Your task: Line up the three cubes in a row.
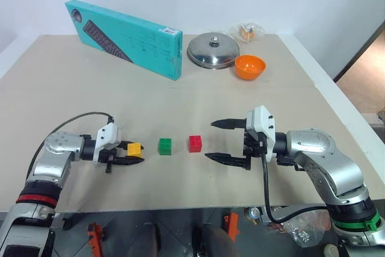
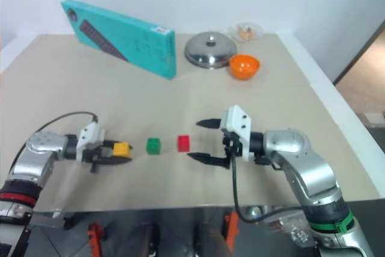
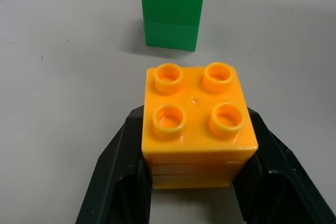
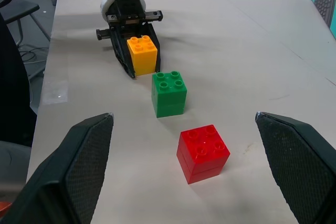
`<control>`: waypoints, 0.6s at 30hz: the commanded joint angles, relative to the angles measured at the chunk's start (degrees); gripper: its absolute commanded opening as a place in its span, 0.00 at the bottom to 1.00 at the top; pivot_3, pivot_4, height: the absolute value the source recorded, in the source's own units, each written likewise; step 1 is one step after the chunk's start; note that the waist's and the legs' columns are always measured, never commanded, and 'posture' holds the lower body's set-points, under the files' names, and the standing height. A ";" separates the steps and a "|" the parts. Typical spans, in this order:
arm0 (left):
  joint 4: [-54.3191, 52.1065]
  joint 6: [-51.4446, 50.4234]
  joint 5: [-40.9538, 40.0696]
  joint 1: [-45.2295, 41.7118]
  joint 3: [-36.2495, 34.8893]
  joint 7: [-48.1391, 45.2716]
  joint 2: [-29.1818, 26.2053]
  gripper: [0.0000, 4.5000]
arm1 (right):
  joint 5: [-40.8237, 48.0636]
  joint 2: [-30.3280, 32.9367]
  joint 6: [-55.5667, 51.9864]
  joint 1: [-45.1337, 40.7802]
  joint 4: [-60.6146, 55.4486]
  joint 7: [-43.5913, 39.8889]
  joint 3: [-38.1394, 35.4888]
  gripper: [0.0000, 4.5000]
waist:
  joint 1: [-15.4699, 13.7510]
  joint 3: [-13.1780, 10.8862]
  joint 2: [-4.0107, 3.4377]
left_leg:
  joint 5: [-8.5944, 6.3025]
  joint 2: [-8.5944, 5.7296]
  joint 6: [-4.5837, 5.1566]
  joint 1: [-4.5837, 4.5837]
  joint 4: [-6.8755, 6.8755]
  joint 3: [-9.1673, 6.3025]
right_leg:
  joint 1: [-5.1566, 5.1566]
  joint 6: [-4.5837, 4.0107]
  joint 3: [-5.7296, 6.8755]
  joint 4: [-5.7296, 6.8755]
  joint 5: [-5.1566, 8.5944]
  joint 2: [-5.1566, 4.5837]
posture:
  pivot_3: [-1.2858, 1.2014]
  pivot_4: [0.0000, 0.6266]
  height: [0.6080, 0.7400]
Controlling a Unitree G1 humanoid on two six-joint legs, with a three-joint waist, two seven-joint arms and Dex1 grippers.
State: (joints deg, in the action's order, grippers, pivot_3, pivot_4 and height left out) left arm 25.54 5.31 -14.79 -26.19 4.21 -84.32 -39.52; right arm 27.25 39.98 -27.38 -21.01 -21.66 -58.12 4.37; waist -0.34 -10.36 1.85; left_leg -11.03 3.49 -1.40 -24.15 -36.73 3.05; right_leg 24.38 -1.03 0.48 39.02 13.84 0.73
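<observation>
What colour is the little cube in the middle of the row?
Green: the small green plastic studded cube, clearest in the right wrist view.

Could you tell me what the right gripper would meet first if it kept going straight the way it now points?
Most likely the red cube. The right gripper stands wide open and points at the row, with the red cube nearest between its fingers' lines, then the green cube and yellow cube. Its height over the table is unclear.

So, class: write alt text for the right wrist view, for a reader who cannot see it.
Three studded cubes sit in a diagonal row on a beige table: red cube nearest, green cube in the middle, yellow cube farthest. The left end effector has a finger on each side of the yellow cube, while the right end effector stands wide open in the foreground.
</observation>
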 commanded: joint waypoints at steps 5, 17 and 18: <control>-1.04 0.78 0.34 -1.06 -0.03 -0.82 -0.73 0.96 | 0.67 0.27 0.58 -0.77 -1.60 0.15 -1.43 1.00 | -0.02 0.00 0.00 | 0.01 0.02 0.02 0.01 -0.03 -0.02 | -0.02 -0.01 0.02 0.01 -0.02 0.00 | 0.52 0.24 1.00; -27.01 -27.97 -14.57 1.52 -10.57 10.38 -6.84 0.99 | 3.97 -0.95 -0.84 -2.32 -1.58 1.63 -4.04 1.00 | 0.29 -0.02 0.02 | 0.01 0.12 0.02 -0.03 0.04 -0.05 | 0.06 -0.02 0.02 0.00 0.02 0.02 | 0.52 0.24 1.00; -28.11 -28.38 -14.07 0.92 -10.74 13.19 -5.79 0.99 | 4.42 -1.43 -1.11 -2.90 -1.18 2.24 -4.38 1.00 | 0.28 -0.02 0.02 | 0.01 0.09 0.02 0.01 0.04 -0.05 | 0.03 -0.03 0.02 0.00 0.02 0.02 | 0.52 0.24 1.00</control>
State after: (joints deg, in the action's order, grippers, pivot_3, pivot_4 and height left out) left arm 0.33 -21.43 -27.93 -24.02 -5.09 -75.16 -46.22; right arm 29.73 38.97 -28.36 -21.93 -21.62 -56.84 2.27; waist -0.06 -10.38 1.88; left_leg -11.02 3.58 -1.38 -24.14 -36.70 3.00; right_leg 24.40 -1.06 0.50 39.03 13.85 0.75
